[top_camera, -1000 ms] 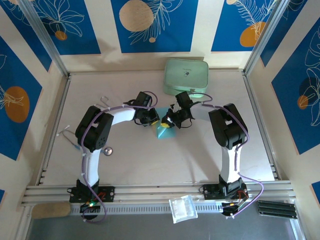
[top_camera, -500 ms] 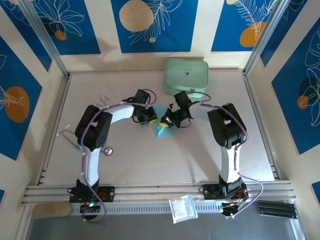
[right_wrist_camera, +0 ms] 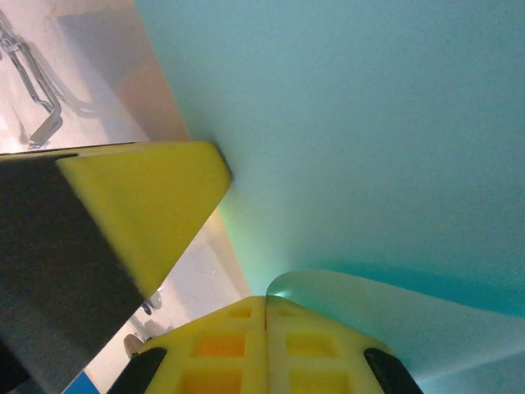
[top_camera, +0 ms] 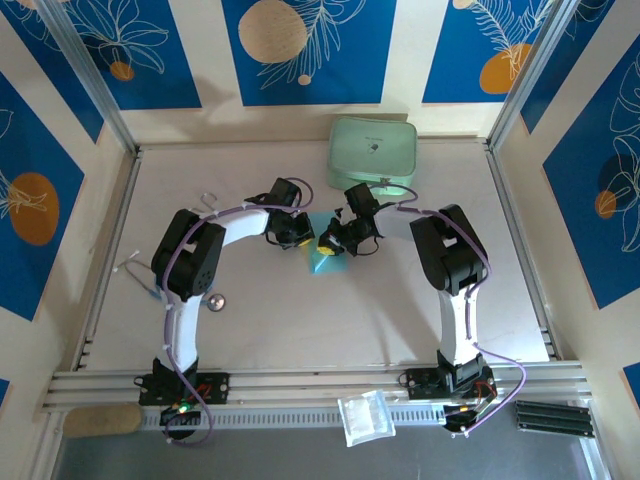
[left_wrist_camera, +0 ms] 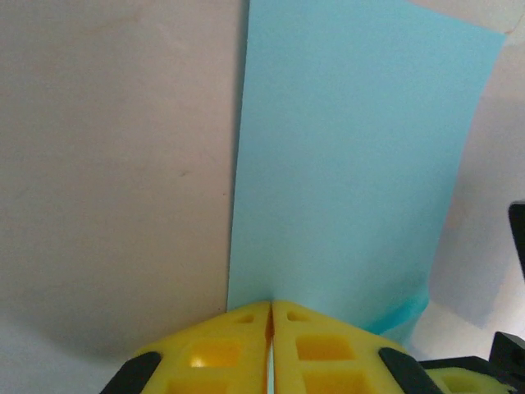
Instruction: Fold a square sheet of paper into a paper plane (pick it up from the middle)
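Left tool [left_wrist_camera: 271,313] and right tool [right_wrist_camera: 265,305] both pinch the blue paper [left_wrist_camera: 344,164] mid-counter [top_camera: 300,330], with the green case [top_camera: 373,148] at 1 o'clock. I think I'm mid-fold; next I must line up the edges evenly.

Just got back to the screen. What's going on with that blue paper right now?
Both arms reach in to the middle of the table and work the square sheet of paper together. The left gripper is shut on one edge of it. The right gripper is shut on it too, with the paper curling up just past its fingertips. From above the sheet looks partly folded, tapering to a point, but it is not yet a plane. The mint-green case sits apart at the far edge.
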Robot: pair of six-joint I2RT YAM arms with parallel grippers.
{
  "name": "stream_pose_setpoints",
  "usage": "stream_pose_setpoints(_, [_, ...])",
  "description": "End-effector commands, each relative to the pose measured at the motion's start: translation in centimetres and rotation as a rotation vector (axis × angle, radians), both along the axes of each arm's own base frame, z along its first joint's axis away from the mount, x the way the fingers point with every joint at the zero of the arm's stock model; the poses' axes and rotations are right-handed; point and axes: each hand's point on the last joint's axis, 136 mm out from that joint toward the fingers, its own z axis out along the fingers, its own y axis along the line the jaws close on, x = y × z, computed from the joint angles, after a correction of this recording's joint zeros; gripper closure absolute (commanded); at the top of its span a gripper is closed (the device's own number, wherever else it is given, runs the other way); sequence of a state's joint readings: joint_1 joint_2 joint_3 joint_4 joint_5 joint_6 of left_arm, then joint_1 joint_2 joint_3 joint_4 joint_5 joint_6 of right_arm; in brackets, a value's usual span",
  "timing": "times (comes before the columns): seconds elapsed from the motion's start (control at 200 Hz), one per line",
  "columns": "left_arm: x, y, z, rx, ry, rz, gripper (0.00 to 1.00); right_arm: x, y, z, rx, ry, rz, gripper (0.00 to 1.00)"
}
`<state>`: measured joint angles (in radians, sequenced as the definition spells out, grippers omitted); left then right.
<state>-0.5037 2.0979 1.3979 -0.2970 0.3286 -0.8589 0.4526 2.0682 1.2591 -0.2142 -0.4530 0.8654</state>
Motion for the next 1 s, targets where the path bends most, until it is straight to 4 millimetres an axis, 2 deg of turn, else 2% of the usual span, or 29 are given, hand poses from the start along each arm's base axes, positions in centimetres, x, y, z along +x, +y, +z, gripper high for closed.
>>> stream_pose_setpoints(0.0, [-1.4, 1.2, -2.1, 0.044, 0.082, 0.023, 0.90, 0.2, 0.9, 0.3, 0.028, -0.001, 0.017, 1.00])
stream_pose_setpoints(0.09, [-1.0, 0.3, -0.7, -0.011, 0.062, 0.011, 0.90, 0.3, 0.9, 0.4, 0.028, -0.001, 0.019, 1.00])
stream_pose_setpoints(0.17, [-0.1, -0.4, 1.7, -0.052, 0.007, -0.003, 0.87, 0.1, 0.7, 0.3, 0.019, 0.000, 0.022, 1.00])
stream_pose_setpoints(0.245, [1.0, -0.3, 3.7, -0.071, -0.043, 0.002, 0.84, -0.1, 0.6, 0.2, 0.010, 0.003, 0.024, 1.00])
stream_pose_setpoints(0.315, [1.8, 0.2, 4.5, -0.070, -0.072, 0.015, 0.82, -0.2, 0.5, 0.1, 0.007, 0.007, 0.026, 1.00])
stream_pose_setpoints(0.465, [2.6, 1.5, 3.2, -0.029, -0.062, 0.033, 0.82, -0.2, 0.4, 0.1, 0.005, 0.004, 0.027, 1.00])
stream_pose_setpoints(0.645, [2.4, 2.1, 1.0, 0.033, -0.018, 0.019, 0.84, -0.1, 0.6, 0.3, 0.009, -0.003, 0.030, 1.00])
stream_pose_setpoints(0.785, [1.9, 1.9, 0.0, 0.028, 0.007, 0.008, 0.86, 0.1, 0.8, 0.5, 0.018, -0.012, 0.031, 1.00])
stream_pose_setpoints(0.995, [1.4, 1.4, -0.5, 0.017, 0.025, -0.007, 0.86, 0.4, 0.9, 0.4, 0.024, -0.016, 0.025, 1.00])
